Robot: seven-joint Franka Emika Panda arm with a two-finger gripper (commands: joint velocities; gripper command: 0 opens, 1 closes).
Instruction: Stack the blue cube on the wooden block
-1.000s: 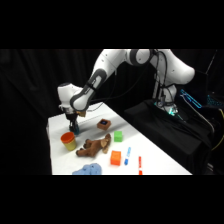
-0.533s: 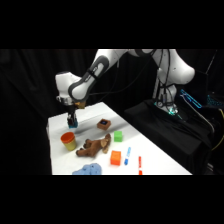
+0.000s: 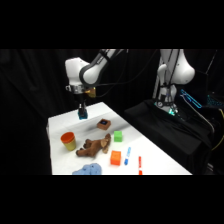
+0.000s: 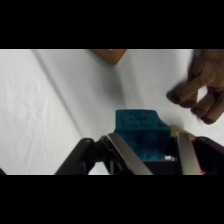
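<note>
Hanging above the far left part of the white bench (image 3: 60, 125), the pincer (image 3: 82, 113) grips the blue cube (image 3: 82, 114) between its two fingers, clear of the surface. From the wrist view the teal cube (image 4: 141, 134) sits snug between the metal fingers (image 4: 125, 156), with bare white bench below it. The wooden block (image 3: 103, 124), low and tan with a dark square on top, rests on the bench a little to the right of the held cube and nearer the middle. Close by lie a green cube (image 3: 118, 136), an orange cube (image 3: 115, 157), a brown plush toy (image 3: 95, 146) and a red and yellow cup (image 3: 68, 141). By my reading, the lift is done and the carry is in hand. Next the arm needs to travel sideways until the cube is squarely over the block, then lower gently and release, without nudging the block or the green cube just beside it.
</note>
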